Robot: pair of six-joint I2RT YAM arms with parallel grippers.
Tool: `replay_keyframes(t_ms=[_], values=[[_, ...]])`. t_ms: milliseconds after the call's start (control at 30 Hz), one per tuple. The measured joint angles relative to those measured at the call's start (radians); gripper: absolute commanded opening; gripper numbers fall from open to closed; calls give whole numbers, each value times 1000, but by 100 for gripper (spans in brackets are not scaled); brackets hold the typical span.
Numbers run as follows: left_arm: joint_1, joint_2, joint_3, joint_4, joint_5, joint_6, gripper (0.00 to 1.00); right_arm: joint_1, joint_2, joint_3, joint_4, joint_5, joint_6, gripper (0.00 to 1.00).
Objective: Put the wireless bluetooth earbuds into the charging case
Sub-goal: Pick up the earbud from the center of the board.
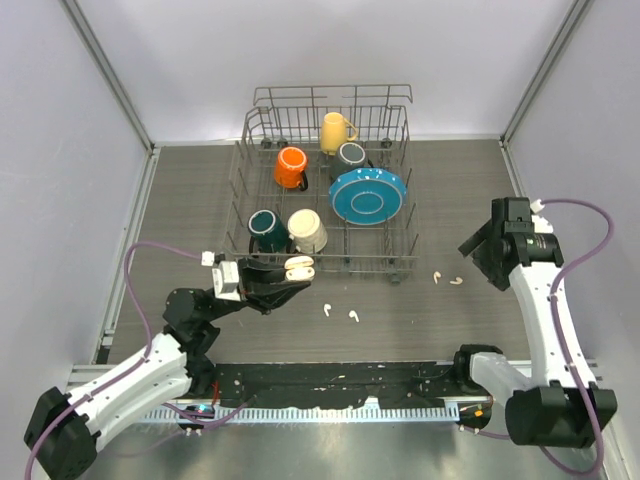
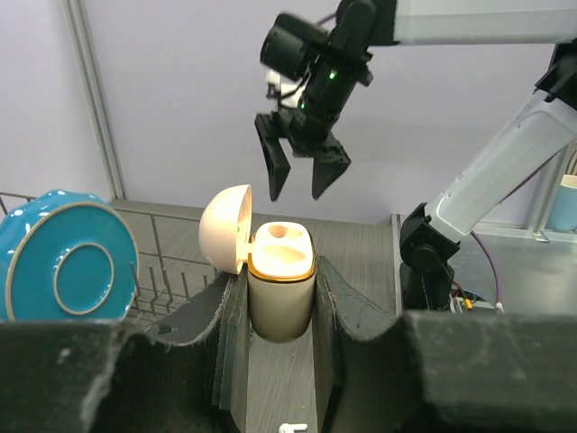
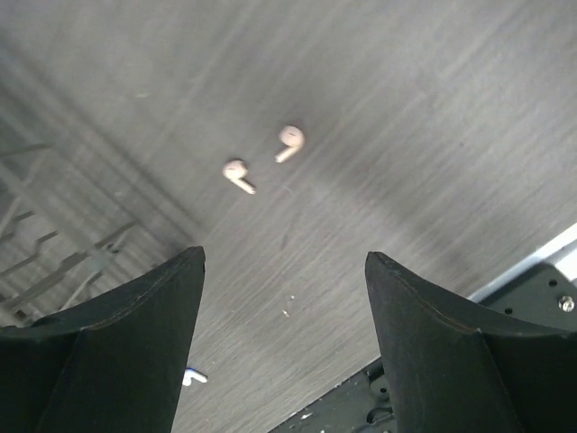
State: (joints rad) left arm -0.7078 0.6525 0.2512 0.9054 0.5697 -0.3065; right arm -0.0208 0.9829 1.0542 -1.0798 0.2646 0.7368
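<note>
On table (image 1: 190, 210) before dish rack (image 1: 330, 268): L gripper (image 1: 290, 278) clamped on open charging case (image 2: 281, 289); R gripper (image 3: 284, 262) spread wide, empty, near two earbuds (image 3: 288, 140); two other earbuds (image 1: 326, 310) lie near case.

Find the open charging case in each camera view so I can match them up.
Top: case left of centre, held in the left hand.
Left wrist: case in the centre, between the fingers, lid open to the left.
Right wrist: not in it.
Shared landmark: blue plate, up-right of the case from above, far left in left wrist.
</note>
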Motion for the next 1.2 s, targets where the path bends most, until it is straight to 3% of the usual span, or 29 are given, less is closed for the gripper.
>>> replay_keyframes(t_ms=[133, 533, 1200], values=[[0, -5, -2, 0, 0, 0, 0, -70, 69, -75, 9, -60, 27, 76], [0, -22, -14, -6, 2, 4, 0, -76, 235, -127, 108, -111, 188, 72], [0, -18, -17, -7, -5, 3, 0, -199, 473, -178, 290, -170, 123, 62]])
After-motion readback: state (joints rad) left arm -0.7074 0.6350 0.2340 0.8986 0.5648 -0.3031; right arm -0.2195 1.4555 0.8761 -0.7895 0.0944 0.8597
